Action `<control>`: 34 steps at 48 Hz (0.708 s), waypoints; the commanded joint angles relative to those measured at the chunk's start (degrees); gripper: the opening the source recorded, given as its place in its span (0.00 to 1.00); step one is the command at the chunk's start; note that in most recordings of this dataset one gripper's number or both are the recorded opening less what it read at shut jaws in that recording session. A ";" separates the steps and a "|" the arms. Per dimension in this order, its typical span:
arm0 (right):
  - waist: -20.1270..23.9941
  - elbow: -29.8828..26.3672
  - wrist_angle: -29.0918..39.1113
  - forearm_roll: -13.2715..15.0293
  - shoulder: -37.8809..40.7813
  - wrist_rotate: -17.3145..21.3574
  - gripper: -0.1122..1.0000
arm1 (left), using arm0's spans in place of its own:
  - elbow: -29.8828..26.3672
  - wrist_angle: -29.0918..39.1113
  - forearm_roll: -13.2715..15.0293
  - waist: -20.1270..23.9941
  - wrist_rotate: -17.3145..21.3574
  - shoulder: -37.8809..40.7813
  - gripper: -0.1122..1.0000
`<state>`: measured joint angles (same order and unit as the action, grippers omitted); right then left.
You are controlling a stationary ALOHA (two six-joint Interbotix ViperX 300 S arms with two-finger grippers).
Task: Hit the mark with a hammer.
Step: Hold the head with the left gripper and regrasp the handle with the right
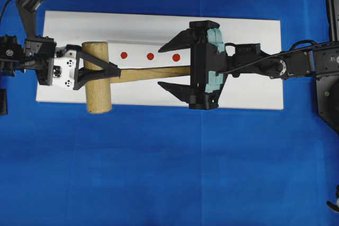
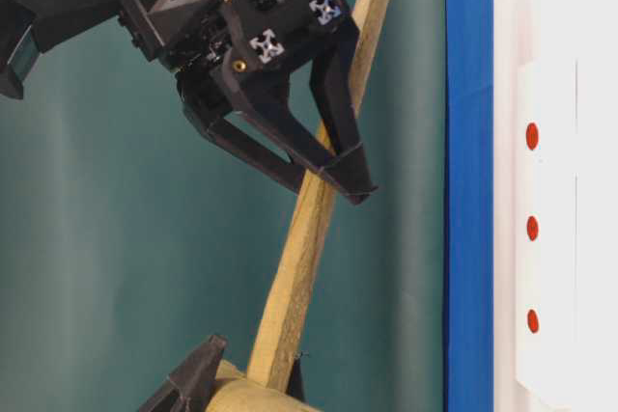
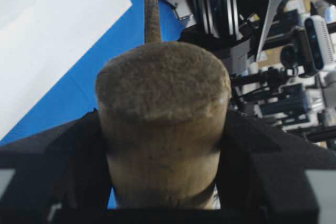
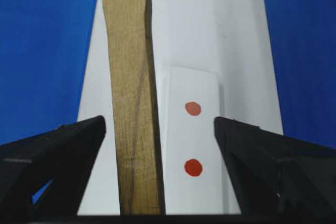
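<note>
The hammer, a light-brown wooden mallet, hangs above the white board [image 1: 254, 35]. Its thick head [image 1: 98, 78] [image 3: 163, 124] is clamped between the black fingers [image 3: 47, 171] of my left gripper [image 1: 100, 70], which is shut on it. The slim handle [image 1: 143, 74] [image 4: 131, 103] [image 2: 309, 229] runs to the right. My right gripper [image 1: 160, 68] [image 4: 159, 124] is open and straddles the handle's far end without touching it. Three red marks [image 1: 150, 56] [image 4: 193, 167] [image 2: 532, 228] lie in a row on a white strip beside the handle.
Blue cloth [image 1: 169, 173] covers the table around the white board. The right arm [image 1: 286, 64] reaches in from the right edge, and its black base [image 1: 328, 93] stands there. A black camera mount [image 1: 29, 1] sits at the upper left.
</note>
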<state>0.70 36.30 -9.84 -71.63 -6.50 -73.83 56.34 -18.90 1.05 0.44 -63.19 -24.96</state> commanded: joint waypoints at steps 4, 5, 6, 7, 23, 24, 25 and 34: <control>0.00 -1.41 0.00 0.18 0.00 -1.23 0.73 | -2.37 -0.70 -0.09 -0.09 -0.09 -0.88 0.50; 0.00 -1.41 0.09 0.18 0.00 -1.49 0.68 | -2.37 -0.70 -0.09 -0.09 0.00 -0.88 0.50; 0.00 -1.41 0.26 0.18 0.00 -1.76 0.61 | -2.37 -0.70 -0.09 -0.09 -0.09 -0.88 0.50; 0.00 -1.41 0.44 0.18 0.00 -1.93 0.55 | -2.29 -0.70 -0.09 -0.09 -0.09 -0.88 0.50; 0.09 -1.49 2.46 0.18 0.00 -2.81 0.16 | -2.37 -0.97 -0.44 -0.09 3.60 -0.88 0.50; 0.09 -1.41 2.46 0.18 0.00 -2.81 0.16 | -2.37 -1.05 -0.44 -0.09 3.60 -0.88 0.50; 0.09 -1.49 2.46 0.18 0.00 -2.81 0.16 | -2.37 -0.97 -0.44 -0.09 3.60 -0.88 0.50; 0.09 -1.49 2.46 0.18 0.00 -2.81 0.16 | -2.46 -0.79 -0.44 0.44 3.96 -0.79 0.50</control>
<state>0.70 36.30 -7.47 -71.54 -5.98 -76.73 55.90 -18.90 0.88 0.44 -59.68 -24.96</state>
